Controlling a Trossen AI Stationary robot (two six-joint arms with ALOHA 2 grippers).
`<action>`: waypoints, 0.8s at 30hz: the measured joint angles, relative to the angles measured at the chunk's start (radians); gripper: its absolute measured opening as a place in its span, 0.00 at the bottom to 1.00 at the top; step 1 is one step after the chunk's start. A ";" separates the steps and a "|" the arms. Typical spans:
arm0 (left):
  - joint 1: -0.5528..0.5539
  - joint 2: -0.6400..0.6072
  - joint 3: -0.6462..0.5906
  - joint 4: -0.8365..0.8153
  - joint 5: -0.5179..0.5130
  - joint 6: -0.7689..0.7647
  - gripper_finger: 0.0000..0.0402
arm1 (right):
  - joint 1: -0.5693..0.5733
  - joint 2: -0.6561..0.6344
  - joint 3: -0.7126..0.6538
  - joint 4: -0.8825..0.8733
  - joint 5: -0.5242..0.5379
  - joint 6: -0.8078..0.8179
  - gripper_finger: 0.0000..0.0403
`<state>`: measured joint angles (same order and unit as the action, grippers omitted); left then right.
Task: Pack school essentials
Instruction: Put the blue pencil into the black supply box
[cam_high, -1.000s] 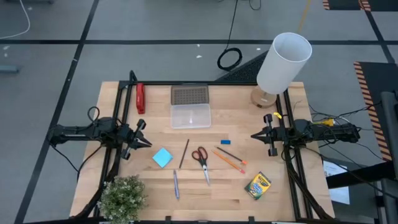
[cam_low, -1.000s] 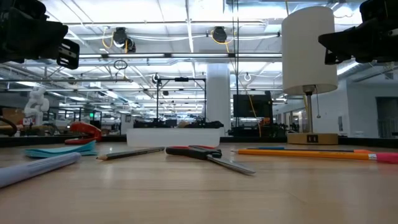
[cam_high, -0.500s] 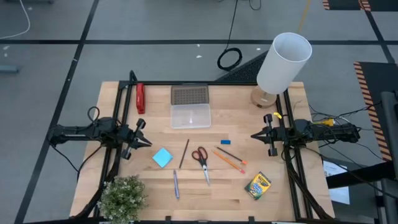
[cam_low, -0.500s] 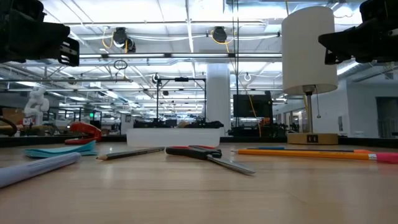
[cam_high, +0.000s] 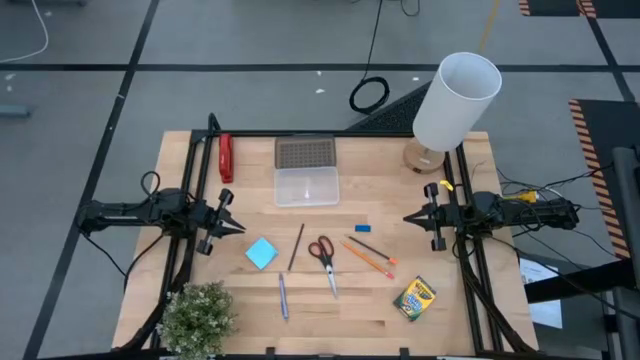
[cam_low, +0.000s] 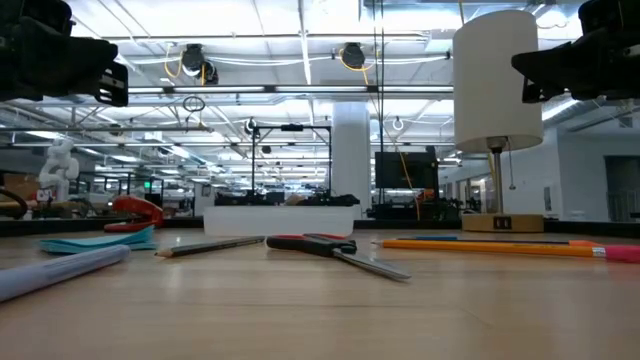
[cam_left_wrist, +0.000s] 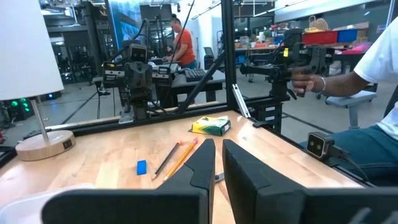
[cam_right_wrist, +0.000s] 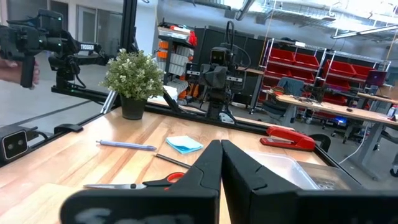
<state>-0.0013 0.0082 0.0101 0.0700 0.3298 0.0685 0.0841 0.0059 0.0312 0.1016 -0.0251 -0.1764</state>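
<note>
Nothing is packed yet: the red-handled scissors (cam_high: 323, 257) lie just in front of the clear open case (cam_high: 306, 170), stationery spread flat around them for picking. Left gripper (cam_high: 233, 227) and right gripper (cam_high: 411, 218) flank the case, jaws together.

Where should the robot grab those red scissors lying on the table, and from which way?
Probably across the closed blades, just below the pivot, coming straight down. The scissors lie flat with space on either side, and the blades are one narrow bar that two fingers could span; the looped handles are wider.
</note>
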 joint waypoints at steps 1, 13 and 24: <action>0.000 0.000 0.000 0.000 0.000 0.001 0.09 | 0.000 0.000 0.000 0.000 -0.001 0.000 0.00; 0.000 0.000 0.000 0.012 -0.023 0.002 0.09 | 0.000 0.000 0.000 -0.001 -0.002 0.153 0.00; 0.000 0.000 0.000 0.011 -0.024 -0.012 0.09 | 0.000 0.002 0.011 -0.005 0.075 0.244 0.00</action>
<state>-0.0013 0.0082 0.0101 0.0811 0.3055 0.0567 0.0841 0.0080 0.0421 0.0969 0.0500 0.0673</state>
